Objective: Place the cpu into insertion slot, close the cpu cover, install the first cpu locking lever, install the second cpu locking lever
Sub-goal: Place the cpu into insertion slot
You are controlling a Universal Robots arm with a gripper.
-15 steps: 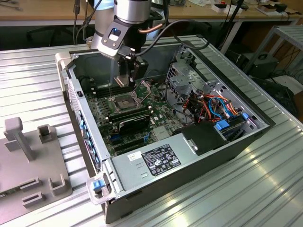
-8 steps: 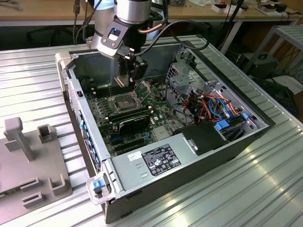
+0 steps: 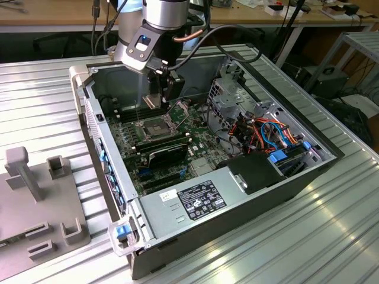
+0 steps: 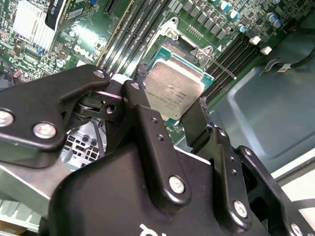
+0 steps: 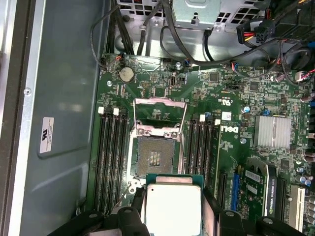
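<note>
Your gripper (image 4: 170,104) pinches the cpu (image 4: 175,90), a flat square chip with a dull silver top, by its edges | it hangs over the green board (image 5: 231,147) near the insertion slot (image 5: 155,157), dark with a shiny rim | cpu cover (image 5: 160,102) stands open | white label (image 5: 47,135) on the grey case wall (image 5: 64,88), print too small to read

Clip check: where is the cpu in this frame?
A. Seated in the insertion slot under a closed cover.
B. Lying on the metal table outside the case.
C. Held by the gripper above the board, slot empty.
C: in the first wrist view the gripper clamps the cpu by two opposite edges, while the insertion slot lies bare with the cpu cover swung open.
</note>
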